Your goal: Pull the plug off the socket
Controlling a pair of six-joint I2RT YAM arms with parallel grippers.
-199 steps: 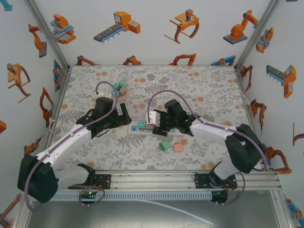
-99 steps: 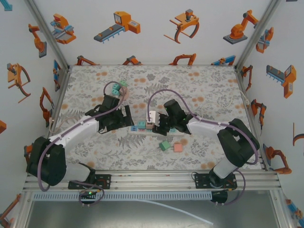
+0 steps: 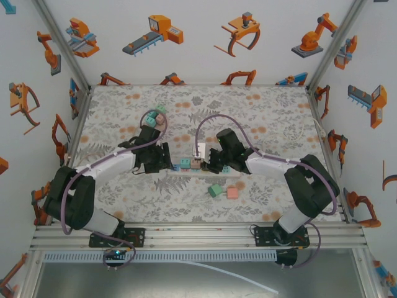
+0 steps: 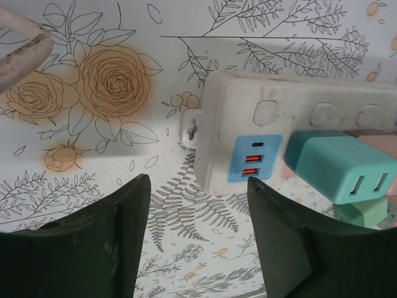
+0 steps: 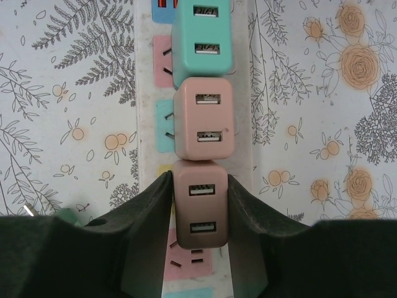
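The socket (image 3: 205,169), a long white power strip (image 5: 144,124), lies mid-table with several plugs standing in it. My right gripper (image 5: 198,182) is closing on a brownish-pink plug (image 5: 200,205), its fingers at both sides. Beyond that plug sit a pink plug (image 5: 203,127) and a teal plug (image 5: 201,43). My left gripper (image 4: 198,186) is open, and the strip's left end (image 4: 298,112) with its blue USB outlet lies just ahead of its fingertips. The teal plug (image 4: 341,171) stands to their right. From above, the left gripper (image 3: 166,158) and right gripper (image 3: 209,162) flank the strip.
A loose green plug (image 3: 215,190) and a pink one (image 3: 232,192) lie in front of the strip. Behind the left arm are teal and pink cubes (image 3: 155,115). Walls enclose the mat on three sides.
The left arm has swung and its gripper has moved right, closer to the strip's left end. The right gripper has stayed on its plug, shifting only slightly.
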